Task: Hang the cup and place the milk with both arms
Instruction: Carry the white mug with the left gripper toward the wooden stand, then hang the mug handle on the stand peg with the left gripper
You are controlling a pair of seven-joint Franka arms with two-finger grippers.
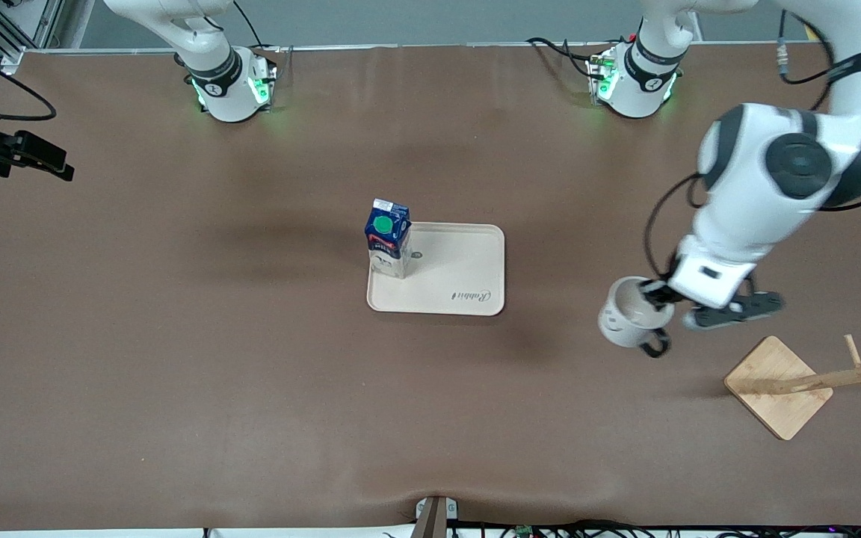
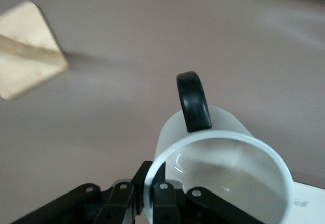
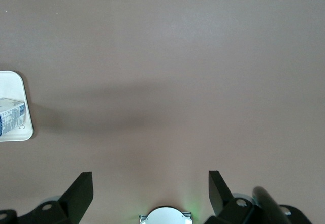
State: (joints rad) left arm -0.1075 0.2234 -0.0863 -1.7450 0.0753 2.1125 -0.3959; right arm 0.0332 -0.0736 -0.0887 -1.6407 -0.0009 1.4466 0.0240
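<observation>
The white cup with a black handle hangs tilted over the bare table between the tray and the wooden rack. My left gripper is shut on its rim. In the left wrist view the cup has its wall pinched in my left gripper, and its handle points away from the fingers. The dark blue milk with a green cap stands upright on a corner of the beige tray. My right gripper is open and holds nothing, high over the table by its own base.
A wooden rack with a square base and a pegged pole stands toward the left arm's end, close to the cup. A black camera mount sits at the right arm's end. The right wrist view shows the tray's corner with the milk.
</observation>
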